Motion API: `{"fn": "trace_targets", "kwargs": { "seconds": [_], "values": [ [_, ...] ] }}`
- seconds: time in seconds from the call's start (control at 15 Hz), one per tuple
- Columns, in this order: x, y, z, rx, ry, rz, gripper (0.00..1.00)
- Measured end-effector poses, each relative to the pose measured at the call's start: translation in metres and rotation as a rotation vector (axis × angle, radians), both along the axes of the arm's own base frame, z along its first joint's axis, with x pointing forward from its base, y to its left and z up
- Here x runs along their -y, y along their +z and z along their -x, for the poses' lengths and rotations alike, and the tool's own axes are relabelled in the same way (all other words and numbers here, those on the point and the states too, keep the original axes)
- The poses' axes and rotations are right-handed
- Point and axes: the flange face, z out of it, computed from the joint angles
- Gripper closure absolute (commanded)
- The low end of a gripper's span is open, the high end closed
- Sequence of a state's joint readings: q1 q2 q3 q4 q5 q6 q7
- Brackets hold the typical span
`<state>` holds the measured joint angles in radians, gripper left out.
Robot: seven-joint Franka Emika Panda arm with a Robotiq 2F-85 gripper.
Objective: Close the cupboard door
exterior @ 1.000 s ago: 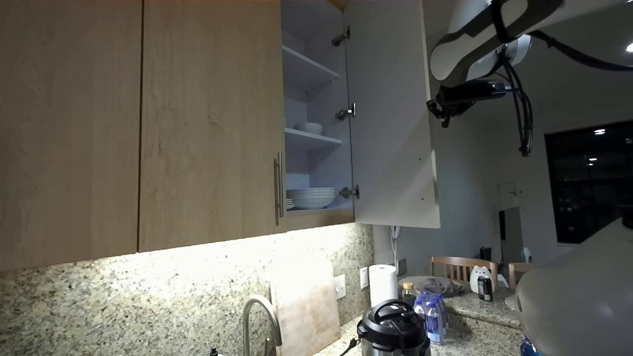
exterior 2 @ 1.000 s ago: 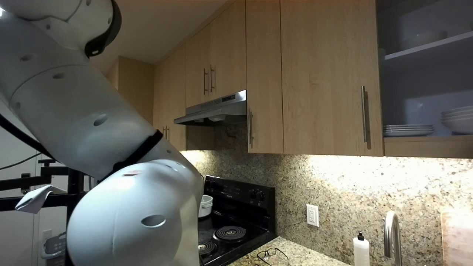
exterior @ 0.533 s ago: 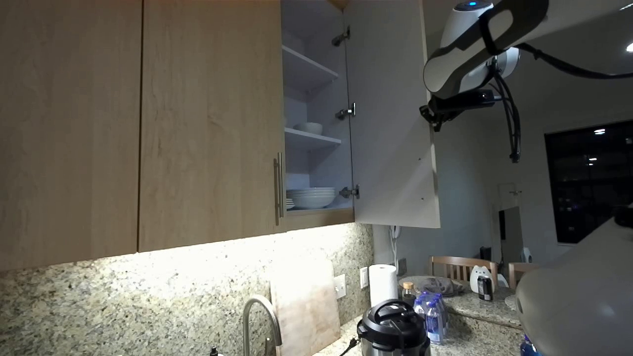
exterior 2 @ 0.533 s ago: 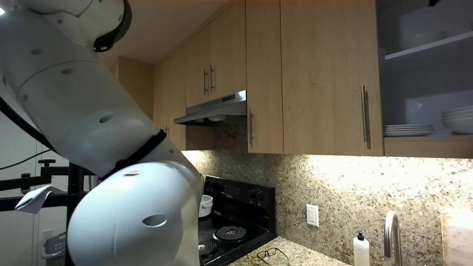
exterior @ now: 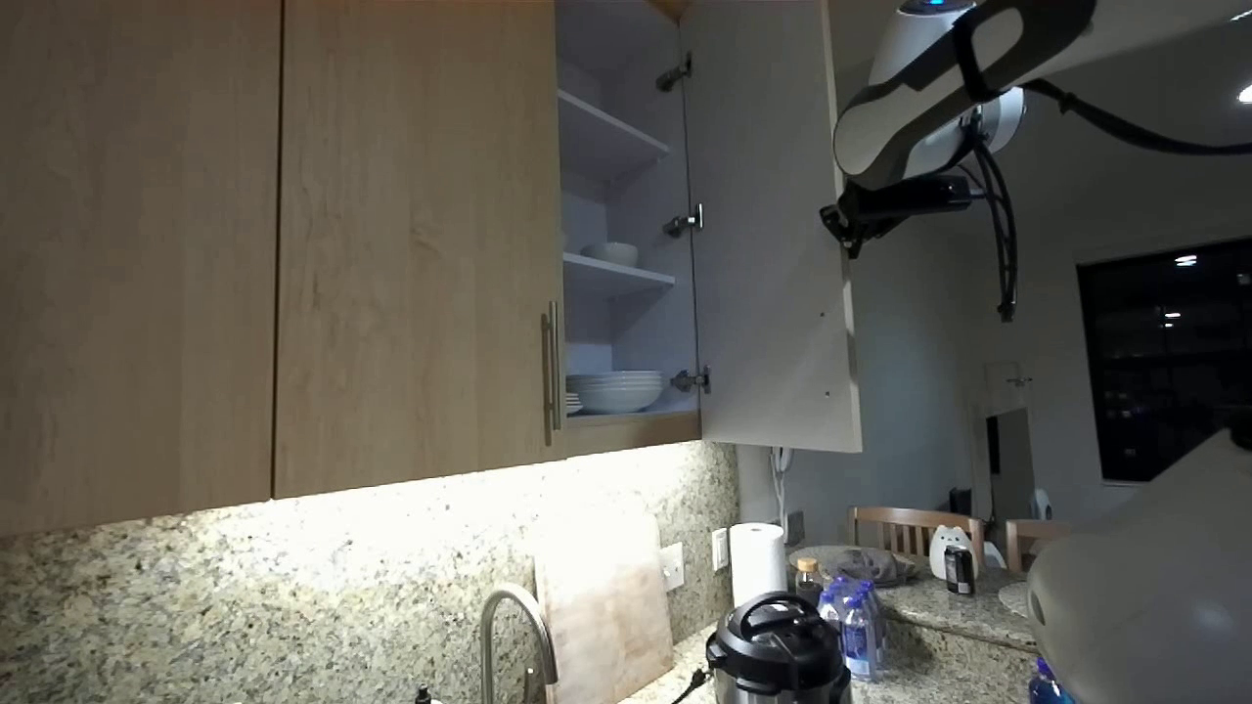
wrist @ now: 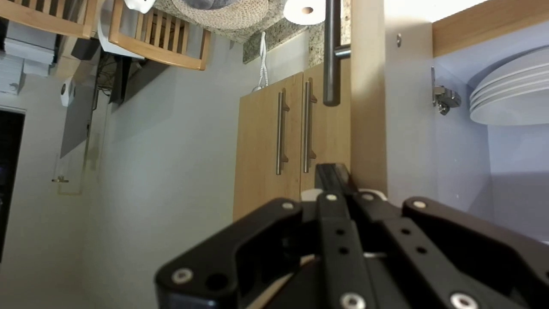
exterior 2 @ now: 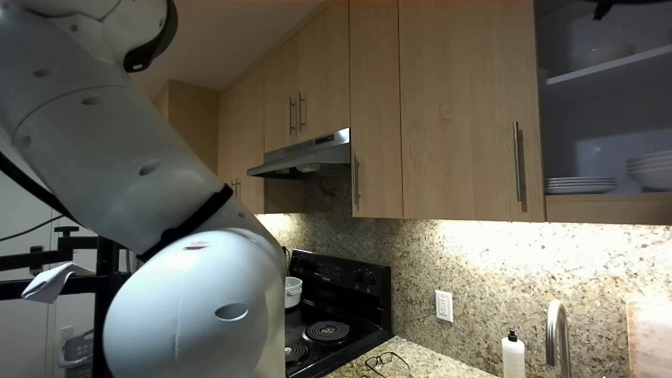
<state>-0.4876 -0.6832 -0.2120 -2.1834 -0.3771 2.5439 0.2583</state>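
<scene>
My black two-fingered pincer [wrist: 336, 177]: fingers together, I grip nothing; tips just beside free edge of tall flat light-wood cupboard door [exterior: 768, 235], contact unclear. Door stands wide open, white inner face showing. Slim metal bar handle [wrist: 332, 56] juts from its outer face. Inside cupboard [exterior: 636, 431], stacked white round dishes [exterior: 618, 393].

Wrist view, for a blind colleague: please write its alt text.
A black pincer, shut, beside the edge of an open cupboard door with a metal bar handle. Stacked white dishes show inside at right; wooden chairs at upper left.
</scene>
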Motion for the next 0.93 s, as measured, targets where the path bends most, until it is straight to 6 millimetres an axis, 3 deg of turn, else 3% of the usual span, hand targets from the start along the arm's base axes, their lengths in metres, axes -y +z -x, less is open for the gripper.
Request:
{"fn": "trace_targets", "kwargs": {
  "seconds": [0.4, 0.93],
  "values": [
    [-0.015, 0.006, -0.001, 0.02, 0.049, -0.006, 1.0],
    [-0.019, 0.008, -0.003, 0.009, 0.054, -0.01, 1.0]
  ]
}}
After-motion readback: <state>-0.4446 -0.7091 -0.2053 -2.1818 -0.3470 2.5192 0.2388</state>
